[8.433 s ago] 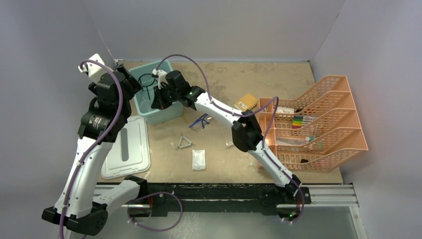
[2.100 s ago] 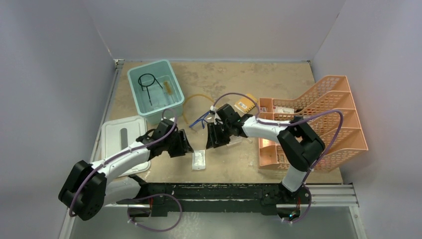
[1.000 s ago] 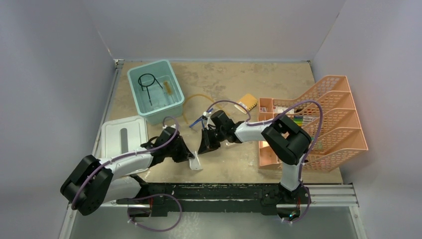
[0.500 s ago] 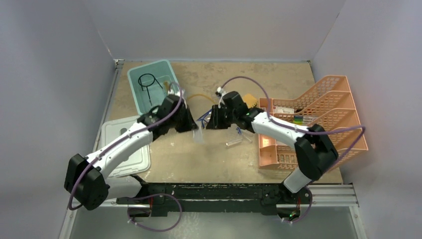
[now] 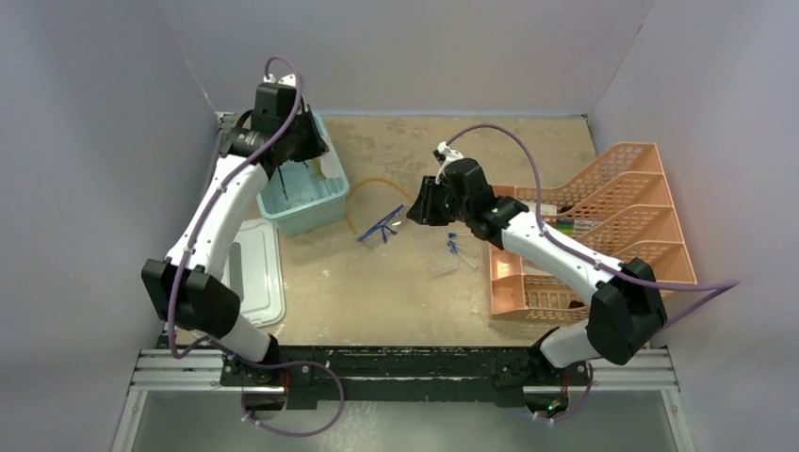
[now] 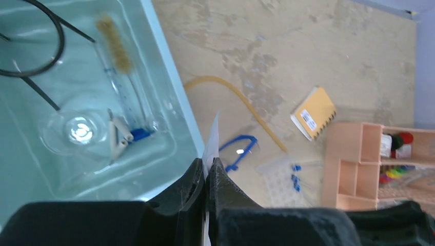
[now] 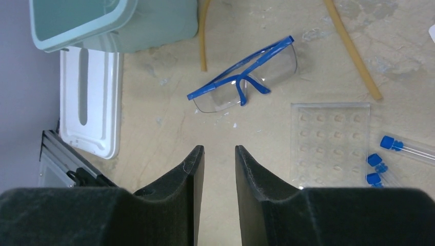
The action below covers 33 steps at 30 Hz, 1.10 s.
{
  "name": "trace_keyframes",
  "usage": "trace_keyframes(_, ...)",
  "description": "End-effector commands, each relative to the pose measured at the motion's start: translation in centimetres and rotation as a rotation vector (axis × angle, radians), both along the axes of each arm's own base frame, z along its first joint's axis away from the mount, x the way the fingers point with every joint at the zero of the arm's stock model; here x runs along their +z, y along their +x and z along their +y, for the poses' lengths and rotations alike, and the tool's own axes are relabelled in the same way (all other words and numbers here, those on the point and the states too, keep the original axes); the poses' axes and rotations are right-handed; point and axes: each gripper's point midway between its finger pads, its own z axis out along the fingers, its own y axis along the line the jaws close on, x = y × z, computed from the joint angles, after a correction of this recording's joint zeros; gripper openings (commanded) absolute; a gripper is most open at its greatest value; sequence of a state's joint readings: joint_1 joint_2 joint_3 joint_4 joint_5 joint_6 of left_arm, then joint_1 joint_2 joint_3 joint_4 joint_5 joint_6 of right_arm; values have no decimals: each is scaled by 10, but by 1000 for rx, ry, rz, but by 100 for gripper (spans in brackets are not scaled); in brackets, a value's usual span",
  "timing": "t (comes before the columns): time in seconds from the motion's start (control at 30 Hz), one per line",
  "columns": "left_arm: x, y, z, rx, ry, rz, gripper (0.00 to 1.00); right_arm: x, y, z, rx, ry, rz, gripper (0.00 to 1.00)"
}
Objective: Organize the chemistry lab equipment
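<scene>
My left gripper (image 6: 206,164) is shut on the white packet (image 6: 212,138), held edge-on above the right rim of the teal tub (image 6: 172,107). Inside the tub lie the black wire ring tripod (image 6: 31,51), a brush in a clear tube (image 6: 120,56) and a small clear dish (image 6: 77,130). My right gripper (image 7: 216,151) hangs open and empty over bare table, just short of the blue-framed goggles (image 7: 246,77). The clear rack (image 7: 328,143) and blue-capped tubes (image 7: 390,143) lie to its right. The amber tubing (image 5: 363,202) curves behind the goggles (image 5: 382,226).
The tub's white lid (image 5: 250,273) lies on the table at the left. An orange tiered mesh tray (image 5: 612,235) holding small items stands at the right. A yellow notepad (image 6: 314,111) lies near the tray's back corner.
My left arm has lifted the packet from the table's front and carried it back to the tub. The right gripper has drawn back from the table's front and its jaws have widened.
</scene>
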<state>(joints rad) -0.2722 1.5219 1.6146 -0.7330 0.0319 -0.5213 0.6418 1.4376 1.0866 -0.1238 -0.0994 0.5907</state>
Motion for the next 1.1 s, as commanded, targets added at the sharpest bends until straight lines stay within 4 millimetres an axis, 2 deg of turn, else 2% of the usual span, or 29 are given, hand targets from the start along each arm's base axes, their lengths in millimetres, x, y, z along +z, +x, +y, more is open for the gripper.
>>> trace_keyframes(0.0,-1,37,29,43,41,-3,0,15,13,-6,-27,-23,-59,31)
trace_keyframes(0.1,-19,59,42,66,80,50,0,17,20,-6,-25,-47,-69,31)
trace_keyframes(0.2,-46,66,58,86,125,128,0,17,30,-11,-34,-93,-90,31)
trace_keyframes(0.33,-77,57,80,118,147,222,0,14,43,-14,-44,-119,-96,31)
trace_keyframes(0.63,-125,26,112,156,173,379,0,4,68,-9,-35,-146,-81,31)
trace_keyframes(0.73,-135,20,136,233,245,411,0,2,74,-6,-18,-148,-81,32)
trace_keyframes(0.83,-137,18,147,269,277,420,0,-1,78,-4,-7,-155,-70,32)
trace_keyframes(0.97,-139,18,151,278,300,429,11,-1,81,0,7,-149,-68,33)
trace_keyframes(1.07,-133,18,160,309,336,428,20,-3,82,1,15,-157,-65,37)
